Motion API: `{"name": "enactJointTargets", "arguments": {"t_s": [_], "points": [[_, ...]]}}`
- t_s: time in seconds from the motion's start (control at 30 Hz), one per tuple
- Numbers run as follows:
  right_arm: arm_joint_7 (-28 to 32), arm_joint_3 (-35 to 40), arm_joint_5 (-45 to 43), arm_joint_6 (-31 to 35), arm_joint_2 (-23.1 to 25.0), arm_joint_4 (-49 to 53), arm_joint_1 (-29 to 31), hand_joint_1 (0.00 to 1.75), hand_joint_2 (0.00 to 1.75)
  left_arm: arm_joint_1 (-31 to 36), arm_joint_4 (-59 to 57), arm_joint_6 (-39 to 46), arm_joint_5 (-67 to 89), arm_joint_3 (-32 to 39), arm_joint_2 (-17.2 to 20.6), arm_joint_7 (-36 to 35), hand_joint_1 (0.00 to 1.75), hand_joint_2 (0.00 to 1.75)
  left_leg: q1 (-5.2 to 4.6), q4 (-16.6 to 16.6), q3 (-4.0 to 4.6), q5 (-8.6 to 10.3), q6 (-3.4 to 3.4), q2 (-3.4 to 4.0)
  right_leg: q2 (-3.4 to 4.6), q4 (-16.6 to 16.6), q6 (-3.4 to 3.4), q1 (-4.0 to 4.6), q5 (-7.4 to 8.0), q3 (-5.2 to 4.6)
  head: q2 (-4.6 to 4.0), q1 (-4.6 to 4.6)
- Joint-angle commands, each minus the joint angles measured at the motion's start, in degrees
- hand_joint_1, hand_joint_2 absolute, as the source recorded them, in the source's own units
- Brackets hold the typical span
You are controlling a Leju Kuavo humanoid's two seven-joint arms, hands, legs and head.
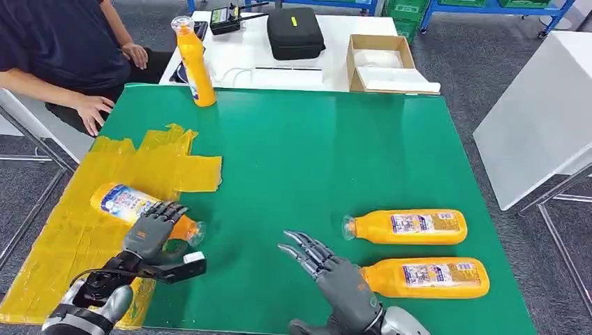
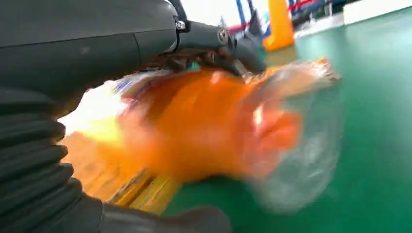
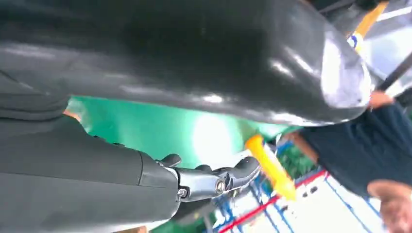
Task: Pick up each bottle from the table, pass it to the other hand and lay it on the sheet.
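Observation:
An orange bottle (image 1: 119, 202) lies on its side at the edge of the yellow sheet (image 1: 63, 237), its clear cap out over the green table (image 1: 300, 153). My left hand (image 1: 150, 234) grips it, fingers curled over the top. In the left wrist view the bottle (image 2: 209, 131) is blurred, between the fingers (image 2: 233, 46) and the thumb. My right hand (image 1: 334, 273) hovers open, fingers spread, just left of two more orange bottles lying on their sides (image 1: 408, 227) (image 1: 426, 277). A fourth bottle (image 1: 194, 63) stands upright at the table's far left edge, and it (image 3: 269, 167) is also in the right wrist view.
A person (image 1: 56, 42) sits at the far left corner with a hand (image 1: 94, 112) by the table edge. Behind the green table a white table (image 1: 244, 49) carries a black case (image 1: 295, 33) and a cardboard box (image 1: 384, 63). Another white table (image 1: 544, 118) stands to the right.

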State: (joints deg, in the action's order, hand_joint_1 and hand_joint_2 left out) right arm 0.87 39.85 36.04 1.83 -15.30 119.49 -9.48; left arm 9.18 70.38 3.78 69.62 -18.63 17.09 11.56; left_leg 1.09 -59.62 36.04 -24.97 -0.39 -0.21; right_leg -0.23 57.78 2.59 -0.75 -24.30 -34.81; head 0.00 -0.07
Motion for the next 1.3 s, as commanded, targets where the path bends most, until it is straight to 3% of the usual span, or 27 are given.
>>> {"name": "enactJointTargets", "arguments": {"t_s": [0.03,0.1,0.2,0.27,0.33,0.37,0.4,0.47,0.5,0.6,0.7,0.87,0.9,1.07,1.13,1.3], "points": [[0.49,-2.57,1.16,2.16,-4.40,2.89,-4.11,0.00,0.00,-4.56,1.35,-2.88,-3.64,3.14,2.23,1.79,0.00,0.00,-0.01,0.04,-0.11,-0.02,0.05,0.13,0.12,-0.05,-0.05,0.00,0.02,0.05,0.00,0.02],[0.30,-2.78,1.88,3.95,-5.35,3.62,-5.25,0.00,0.00,-5.74,3.39,-2.98,-5.69,4.18,2.51,2.73,0.00,0.00,-0.03,0.07,-0.16,-0.02,0.07,0.14,0.13,-0.07,-0.08,0.00,0.02,0.10,0.00,0.02],[-1.90,0.87,3.75,13.21,-8.82,6.44,-10.42,0.00,0.00,-12.29,13.59,-3.97,-14.77,10.15,2.98,7.18,0.00,0.00,-0.03,0.04,-0.15,-0.07,0.07,0.21,0.19,-0.03,-0.07,-0.01,-0.02,0.08,0.00,0.00],[-6.32,7.19,6.67,19.39,-12.42,7.16,-9.74,0.00,0.00,-15.24,19.31,-4.34,-19.18,14.43,0.67,10.09,0.00,0.00,-0.02,0.03,-0.17,-0.13,0.07,0.23,0.22,-0.03,-0.09,0.00,-0.07,0.10,0.00,0.00],[-12.44,13.86,11.21,25.40,-17.16,7.61,-8.25,0.00,0.00,-17.58,26.02,-5.98,-27.49,19.51,-4.99,14.43,0.00,0.00,-0.01,-0.01,-0.15,-0.17,0.10,0.32,0.29,-0.04,-0.07,0.01,-0.07,0.05,0.00,0.04],[-15.62,16.26,14.37,27.36,-19.37,7.70,-7.82,0.00,1.75,-18.55,28.90,-6.89,-31.26,21.29,-7.52,15.90,0.00,0.00,-0.02,-0.03,-0.04,-0.12,0.09,0.19,0.17,-0.01,-0.03,-0.01,-0.06,-0.03,0.00,0.02],[-19.20,19.37,18.26,30.32,-22.34,8.00,-7.45,0.00,1.75,-19.70,32.65,-8.85,-37.10,23.51,-10.59,17.22,0.00,0.00,-0.05,-0.02,-0.09,-0.15,0.13,0.19,0.17,-0.03,-0.03,-0.02,-0.08,0.02,0.00,0.00],[-25.25,23.18,24.50,35.84,-25.90,8.80,-7.67,0.00,1.75,-21.75,38.12,-12.49,-44.89,25.58,-13.18,17.98,0.00,0.00,-0.03,-0.07,0.14,-0.10,0.11,0.10,0.08,-0.02,0.00,-0.03,-0.05,-0.22,0.00,0.00],[-31.66,26.22,30.03,38.17,-28.00,9.99,-7.44,0.00,1.75,-23.44,41.35,-17.05,-52.69,27.19,-14.95,18.55,0.00,0.00,-0.05,-0.08,0.23,-0.08,0.10,0.07,0.03,-0.01,0.02,-0.07,-0.06,-0.30,0.00,0.00],[-39.97,28.23,38.69,38.17,-30.27,14.27,-9.74,0.00,1.75,-27.09,46.88,-24.40,-63.11,29.40,-16.68,19.55,0.00,0.00,-0.10,-0.14,0.16,-0.24,0.16,0.20,0.17,0.02,-0.02,-0.10,-0.16,-0.23,0.00,0.02],[-40.87,28.12,40.05,38.17,-30.97,15.16,-10.60,0.00,1.75,-28.29,47.79,-25.37,-64.20,30.01,-16.84,20.00,0.00,0.00,-0.28,-0.09,0.13,-0.26,0.16,0.15,0.12,0.01,-0.03,-0.21,-0.16,-0.24,0.00,0.00],[-40.87,16.35,43.66,38.17,-33.84,16.21,-25.51,0.00,1.75,-32.28,50.44,-36.27,-74.20,31.91,-18.80,19.17,0.00,0.00,-0.29,-0.07,0.07,-0.23,0.17,-0.05,-0.21,0.01,-0.06,-0.22,-0.27,-0.30,0.00,0.00],[-40.87,14.23,44.35,38.17,-34.30,16.18,-28.20,0.00,1.75,-32.93,50.88,-36.59,-74.08,32.21,-19.09,19.31,0.00,0.00,-0.30,-0.12,0.13,-0.24,0.18,-0.05,-0.21,0.05,-0.01,-0.23,-0.28,-0.86,0.00,0.00],[-40.87,3.06,47.38,36.21,-34.95,19.06,-40.22,0.00,1.75,-34.33,51.70,-37.79,-74.74,34.06,-18.57,19.26,0.00,0.00,-0.32,-0.06,0.07,-0.38,0.28,-0.09,-0.25,0.00,0.10,-0.25,-0.42,-0.77,0.00,0.07],[-40.87,-6.97,42.98,37.30,-35.93,20.17,-48.56,0.00,1.75,-34.07,51.11,-39.94,-76.58,35.49,-17.81,17.63,0.00,0.00,-0.37,-0.08,0.14,-0.40,0.29,-0.03,-0.18,0.07,0.12,-0.30,-0.38,-0.91,0.00,0.04],[-40.87,-13.21,36.47,38.17,-38.02,19.67,-51.64,0.00,1.75,-33.18,50.08,-40.75,-75.85,34.70,-17.69,17.32,0.00,0.00,-0.37,0.00,0.11,-0.45,0.40,0.08,-0.03,-0.05,0.20,-0.29,-0.36,-0.69,0.00,0.02]]}}
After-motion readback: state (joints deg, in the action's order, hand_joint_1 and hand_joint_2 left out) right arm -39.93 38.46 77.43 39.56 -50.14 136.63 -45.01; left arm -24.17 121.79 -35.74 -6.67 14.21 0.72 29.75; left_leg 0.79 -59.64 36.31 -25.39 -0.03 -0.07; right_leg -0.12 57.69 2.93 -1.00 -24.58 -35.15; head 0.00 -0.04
